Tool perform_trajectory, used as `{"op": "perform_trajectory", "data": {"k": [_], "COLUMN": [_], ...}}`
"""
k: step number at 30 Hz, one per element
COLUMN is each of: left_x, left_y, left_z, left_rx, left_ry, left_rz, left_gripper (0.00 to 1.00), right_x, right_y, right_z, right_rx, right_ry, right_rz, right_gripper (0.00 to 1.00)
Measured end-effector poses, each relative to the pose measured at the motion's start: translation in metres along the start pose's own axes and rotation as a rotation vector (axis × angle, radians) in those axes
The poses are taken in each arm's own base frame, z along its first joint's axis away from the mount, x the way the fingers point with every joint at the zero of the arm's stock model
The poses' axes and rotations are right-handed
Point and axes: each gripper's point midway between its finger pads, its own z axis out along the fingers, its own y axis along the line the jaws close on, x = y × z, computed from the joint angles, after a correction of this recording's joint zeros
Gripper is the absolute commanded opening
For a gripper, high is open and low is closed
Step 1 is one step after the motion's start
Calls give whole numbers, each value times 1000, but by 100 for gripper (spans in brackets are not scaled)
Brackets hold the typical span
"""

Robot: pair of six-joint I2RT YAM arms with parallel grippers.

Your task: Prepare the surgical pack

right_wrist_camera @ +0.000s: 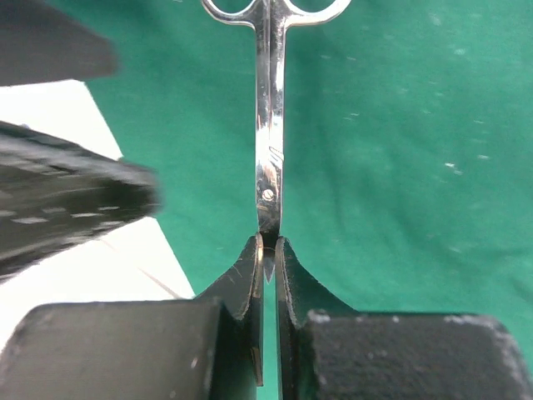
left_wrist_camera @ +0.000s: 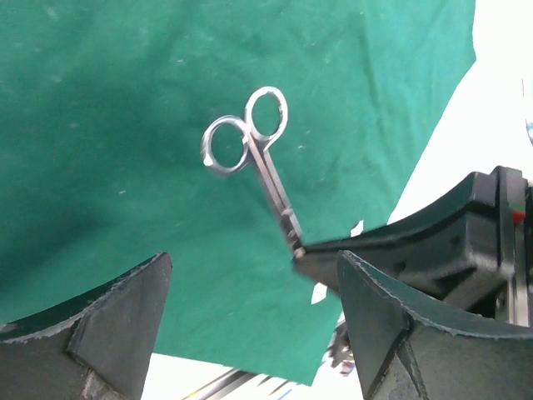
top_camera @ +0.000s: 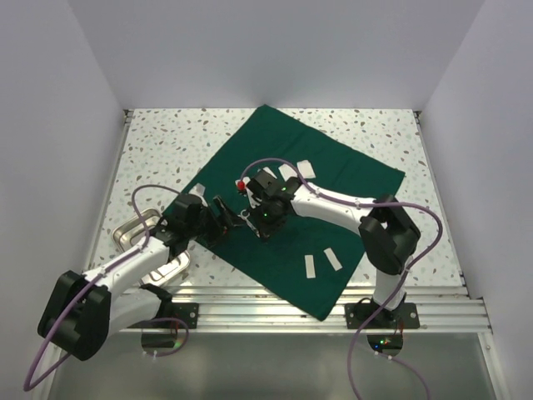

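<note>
The surgical pack's dark green drape point(top_camera: 333, 179) lies spread flat as a big square sheet. My right gripper point(right_wrist_camera: 268, 246) is shut on the blade tips of steel scissors point(right_wrist_camera: 268, 125) and holds them above the drape, rings pointing away. In the top view the right gripper point(top_camera: 258, 218) meets my left gripper point(top_camera: 223, 213) over the drape's left part. The left gripper point(left_wrist_camera: 254, 262) is open and empty; the scissors point(left_wrist_camera: 258, 158) hang ahead of its fingers, apart from them. White pads point(top_camera: 310, 267) lie on the drape.
A bare steel tray point(top_camera: 133, 230) sits off the drape at the left, partly under my left arm. More white pads lie near the drape's centre point(top_camera: 304, 169) and front corner point(top_camera: 198, 190). A metal rail point(top_camera: 316, 298) runs along the near table edge.
</note>
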Motion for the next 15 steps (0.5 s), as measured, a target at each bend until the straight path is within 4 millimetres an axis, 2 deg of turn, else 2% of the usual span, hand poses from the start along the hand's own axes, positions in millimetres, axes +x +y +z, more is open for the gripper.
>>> {"op": "perform_trajectory", "data": {"k": [4, 11, 14, 15], "left_x": [0, 8, 8, 9], "left_y": [-7, -7, -10, -12], "left_z": [7, 17, 21, 23], "left_rx": [22, 4, 2, 2], "left_ry": [-1, 22, 24, 26], "left_rz": [-34, -82, -91, -95], "left_gripper": [80, 74, 63, 56], "right_x": [-4, -11, -14, -16], "right_y": [13, 31, 37, 38], "right_z": [-4, -15, -16, -17], "right_rx": [-82, -193, -229, -239], "right_ry": [-21, -64, -76, -80], "right_rz": [36, 93, 110, 116], "right_gripper": [0, 0, 0, 0]}}
